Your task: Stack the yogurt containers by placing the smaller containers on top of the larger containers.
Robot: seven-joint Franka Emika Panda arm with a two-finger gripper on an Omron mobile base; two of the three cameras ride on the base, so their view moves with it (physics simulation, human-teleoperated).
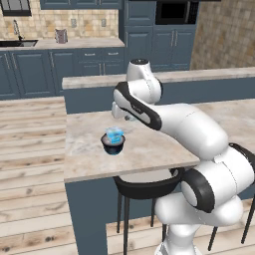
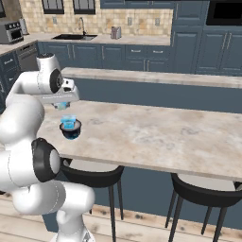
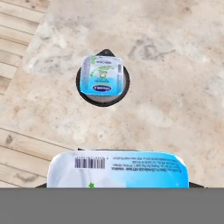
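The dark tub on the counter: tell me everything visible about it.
The dark tub is squat and round, with a black wall and a teal base rim. It stands upright on the marble counter near the counter's edge. A small light-blue translucent cup sits on its top, leaving the dark rim showing around it in the hand view.

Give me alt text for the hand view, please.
A light-blue yogurt cup sits on top of a dark round tub on a marble counter. A second light-blue cup is close at the bottom edge, barcode side showing.
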